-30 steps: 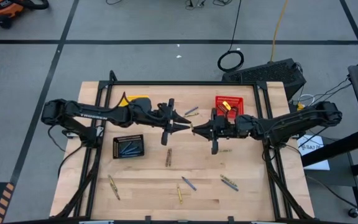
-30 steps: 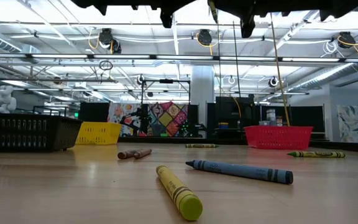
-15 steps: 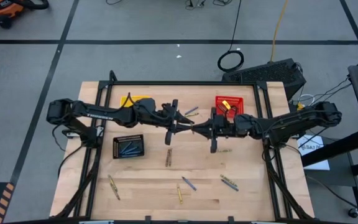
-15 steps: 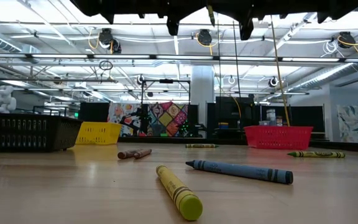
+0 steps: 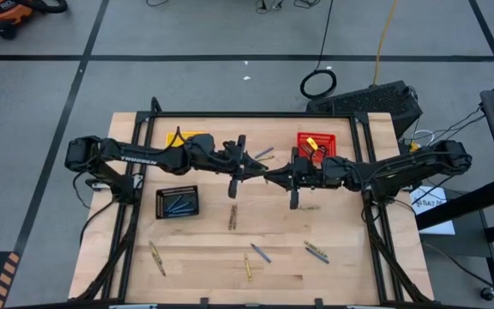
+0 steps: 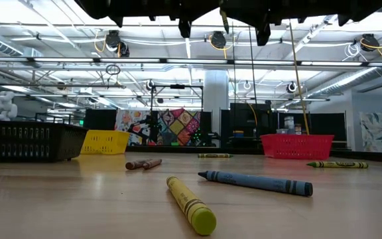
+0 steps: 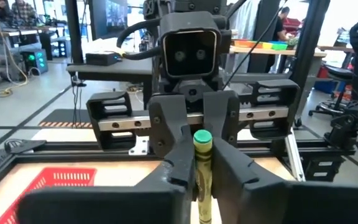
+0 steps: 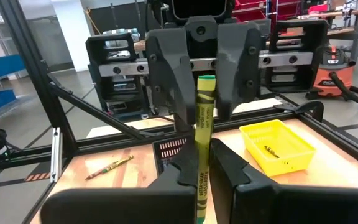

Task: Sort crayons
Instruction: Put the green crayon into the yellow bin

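A yellow crayon (image 8: 205,112) with a green tip is held upright in the air above the middle of the table, between my two grippers, which face each other. My right gripper (image 8: 205,165) is shut on one end, and my left gripper (image 7: 202,177) has its fingers closed on the other. In the high view they meet at the crayon (image 5: 267,176). Several loose crayons (image 5: 232,216) lie flat on the wooden table (image 5: 195,283). My left gripper pinches the crayon's end (image 7: 203,168) between its two fingers. The fingers come level from the table's left and lie across the crayon, which is clear of the table. My right gripper pinches the opposite end (image 8: 202,158) between its two fingers, level from the table's right and across the crayon.
A black basket (image 5: 177,202) holding blue crayons stands at the left. A yellow basket (image 5: 187,137) sits at the far left, partly under my left arm, and a red basket (image 5: 316,144) at the far right. Loose crayons (image 5: 316,251) lie across the near half.
My left gripper has shut its fingers around the free end of the crayon that my right gripper holds. The crayon stays upright and in place.
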